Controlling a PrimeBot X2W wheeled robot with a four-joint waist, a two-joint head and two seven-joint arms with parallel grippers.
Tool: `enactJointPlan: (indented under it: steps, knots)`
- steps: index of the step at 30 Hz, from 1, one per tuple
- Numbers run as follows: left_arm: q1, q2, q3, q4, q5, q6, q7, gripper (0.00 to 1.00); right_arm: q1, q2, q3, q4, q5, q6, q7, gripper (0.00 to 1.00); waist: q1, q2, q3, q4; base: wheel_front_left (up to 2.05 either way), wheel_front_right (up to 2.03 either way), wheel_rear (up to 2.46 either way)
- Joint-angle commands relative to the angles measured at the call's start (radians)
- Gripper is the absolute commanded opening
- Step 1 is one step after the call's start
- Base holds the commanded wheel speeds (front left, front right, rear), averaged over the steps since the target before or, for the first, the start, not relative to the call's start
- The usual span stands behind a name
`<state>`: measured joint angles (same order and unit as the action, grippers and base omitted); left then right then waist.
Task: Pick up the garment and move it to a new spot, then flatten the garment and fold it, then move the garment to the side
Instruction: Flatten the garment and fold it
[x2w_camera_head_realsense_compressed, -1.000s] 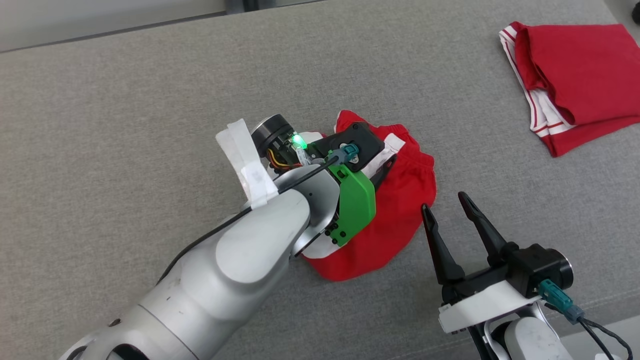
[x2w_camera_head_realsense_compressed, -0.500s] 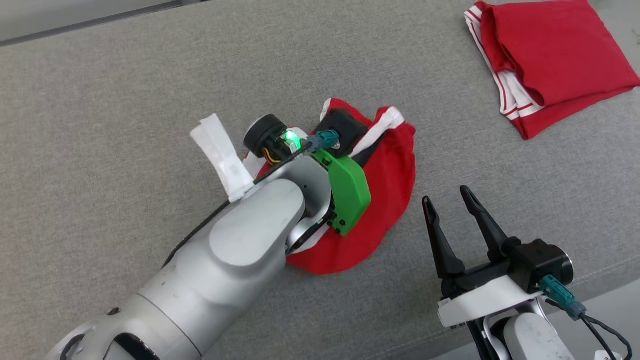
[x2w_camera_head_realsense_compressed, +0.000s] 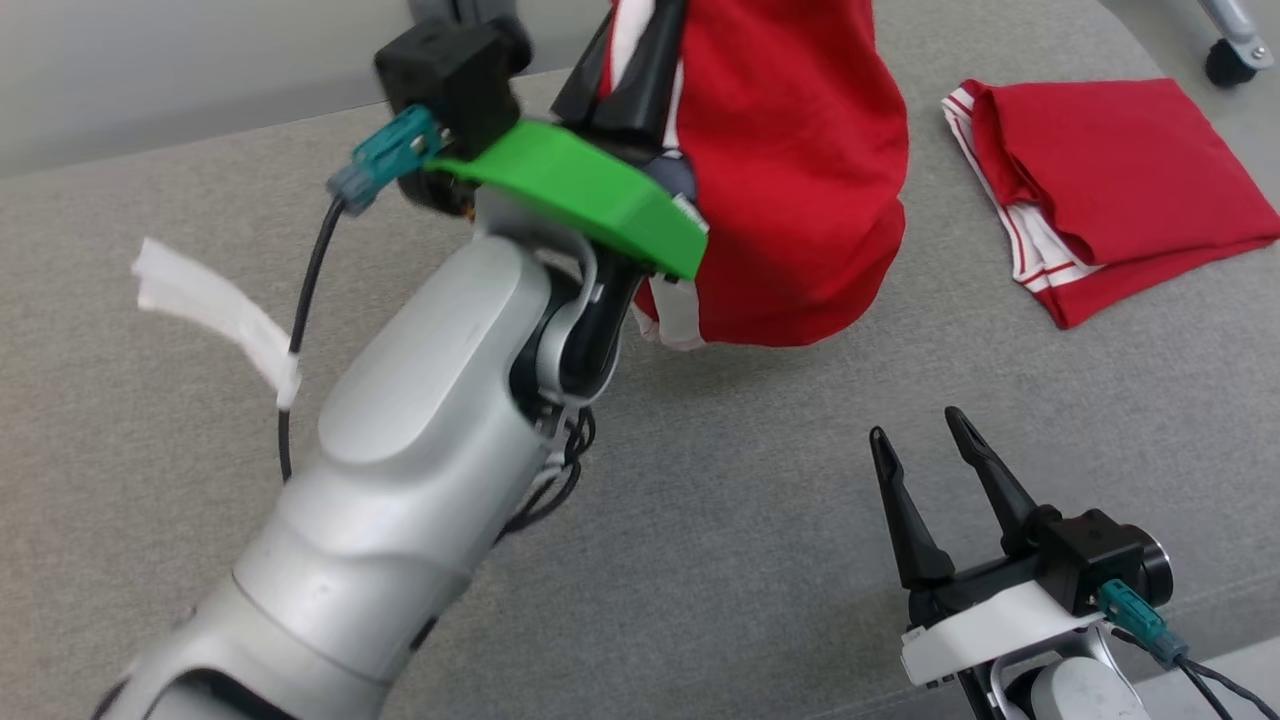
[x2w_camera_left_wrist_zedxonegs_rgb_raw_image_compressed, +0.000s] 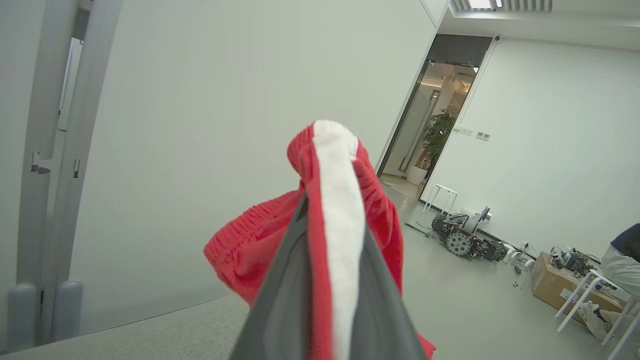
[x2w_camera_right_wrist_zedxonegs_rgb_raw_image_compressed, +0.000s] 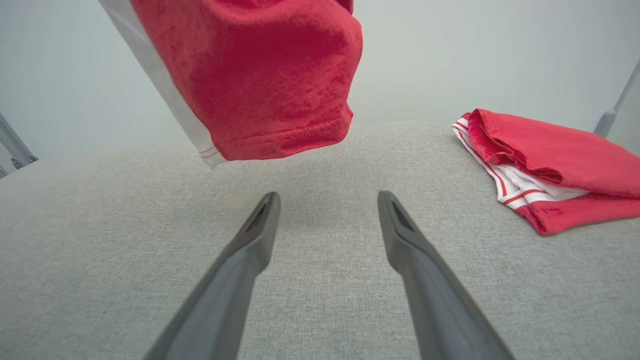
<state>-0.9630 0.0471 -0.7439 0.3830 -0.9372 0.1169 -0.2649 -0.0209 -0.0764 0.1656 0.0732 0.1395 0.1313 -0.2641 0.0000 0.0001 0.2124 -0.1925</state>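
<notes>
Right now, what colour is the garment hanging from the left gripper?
The shorts are red with a white stripe, best seen in the left wrist view.

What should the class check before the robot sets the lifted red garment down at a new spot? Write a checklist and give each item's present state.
1. left claw shut on the red garment: ok.
2. Garment off the grey surface: ok, its hem hangs above the surface in the right wrist view.
3. right claw open and empty: ok.
4. Bare surface ahead of the right claw for a landing spot: ok.
5. Hanging garment apart from the folded garment: ok.
6. Grip firm enough for the move: cannot tell.
</notes>
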Motion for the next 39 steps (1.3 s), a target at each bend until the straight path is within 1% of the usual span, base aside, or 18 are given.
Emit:
enactJointPlan:
  steps: [1, 4, 7, 9, 11, 12, 13, 14, 18, 20, 23, 24, 26, 28, 30, 33, 36, 39]
  knots:
    - [0.094, 0.006, 0.021, 0.002, -0.015, 0.011, 0.002, 0.00, 0.009, -0.006, -0.002, -0.004, -0.002, -0.001, 0.000, 1.00, 0.0000, -0.0001, -0.028, 0.053, 0.00, 0.00, 0.00]
    - [0.227, 0.006, 0.089, 0.006, -0.050, 0.017, 0.001, 0.00, 0.008, -0.013, 0.000, -0.008, -0.005, -0.001, 0.000, 1.00, 0.0000, -0.0001, -0.030, 0.084, 0.00, 0.00, 0.00]
    - [0.395, 0.006, 0.154, 0.067, -0.074, 0.024, 0.001, 0.00, 0.013, -0.021, 0.002, -0.011, -0.007, -0.001, 0.000, 1.00, 0.0000, -0.0001, -0.025, 0.114, 0.00, 0.00, 0.00]
    - [0.466, 0.005, 0.206, 0.095, -0.090, 0.025, 0.001, 0.00, 0.013, -0.024, 0.002, -0.013, -0.009, -0.001, 0.000, 1.00, 0.0000, -0.0001, -0.023, 0.126, 0.00, 0.00, 0.00]
    - [0.513, 0.004, 0.231, 0.108, -0.078, 0.017, 0.001, 0.00, 0.015, -0.028, 0.001, -0.013, -0.010, -0.001, 0.000, 1.00, 0.0000, -0.0001, -0.023, 0.133, 0.00, 0.00, 0.00]
    - [0.539, 0.003, 0.236, 0.108, -0.074, 0.010, 0.001, 0.18, 0.016, -0.031, -0.002, -0.012, -0.009, -0.001, 0.000, 1.00, 0.0000, -0.0001, -0.025, 0.137, 0.00, 0.00, 0.00]
    - [0.561, 0.004, 0.241, 0.104, -0.062, 0.005, 0.001, 0.92, 0.019, -0.034, -0.006, -0.012, -0.008, -0.001, 0.000, 1.00, 0.0000, -0.0001, -0.027, 0.141, 0.00, 0.00, 0.00]
    - [0.571, 0.005, 0.246, 0.096, -0.051, 0.001, 0.001, 1.00, 0.021, -0.035, -0.008, -0.012, -0.007, -0.001, 0.000, 1.00, 0.0000, -0.0001, -0.029, 0.144, 0.00, 0.00, 0.00]
    - [0.654, 0.005, 0.270, 0.015, 0.060, -0.014, 0.001, 1.00, 0.038, -0.035, -0.014, -0.008, -0.007, -0.001, 0.000, 1.00, 0.0000, -0.0001, -0.052, 0.151, 0.00, 0.00, 0.00]
    - [0.700, 0.007, 0.291, -0.035, 0.161, -0.010, 0.001, 1.00, 0.047, -0.031, -0.019, -0.009, -0.005, -0.001, 0.000, 1.00, 0.0000, -0.0001, -0.065, 0.154, 0.00, 0.00, 0.00]
    - [0.750, 0.066, 0.324, -0.096, 0.326, -0.009, 0.001, 1.00, 0.061, -0.022, -0.017, -0.008, -0.002, -0.001, 0.000, 1.00, 0.0000, -0.0001, -0.084, 0.153, 0.00, 0.00, 0.00]
    - [0.757, 0.077, 0.334, -0.105, 0.353, -0.013, 0.001, 1.00, 0.064, -0.019, -0.014, -0.006, -0.001, -0.001, 0.000, 1.00, 0.0000, -0.0001, -0.087, 0.152, 0.00, 0.00, 0.00]
    - [0.742, 0.124, 0.338, -0.101, 0.433, -0.028, 0.001, 1.00, 0.067, -0.017, -0.003, -0.003, -0.001, -0.001, 0.000, 1.00, 0.0000, -0.0001, -0.092, 0.145, 0.00, 0.00, 0.00]
    - [0.702, 0.172, 0.323, -0.070, 0.499, -0.058, 0.001, 1.00, 0.062, -0.017, 0.008, 0.000, 0.001, -0.001, 0.000, 1.00, 0.0000, -0.0001, -0.092, 0.134, 0.00, 0.00, 0.00]
    - [0.654, 0.227, 0.267, -0.012, 0.574, -0.106, 0.008, 1.00, 0.052, -0.020, 0.015, 0.000, 0.005, -0.001, 0.000, 1.00, 0.0000, -0.0001, -0.087, 0.120, 0.00, 0.00, 0.00]
    - [0.555, 0.291, 0.188, 0.090, 0.688, -0.145, 0.043, 1.00, 0.042, -0.027, 0.014, -0.004, 0.004, -0.001, 0.000, 1.00, 0.0000, -0.0001, -0.071, 0.103, 0.00, 0.00, 0.00]
    - [0.471, 0.312, 0.141, 0.177, 0.755, -0.164, 0.062, 1.00, 0.040, -0.033, 0.008, -0.008, 0.003, -0.001, 0.000, 1.00, 0.0000, -0.0001, -0.054, 0.091, 0.00, 0.00, 0.00]
    - [0.404, 0.309, 0.093, 0.264, 0.796, -0.197, 0.079, 1.00, 0.039, -0.034, 0.008, -0.011, 0.001, -0.001, 0.000, 1.00, 0.0000, -0.0001, -0.037, 0.080, 0.00, 0.00, 0.00]
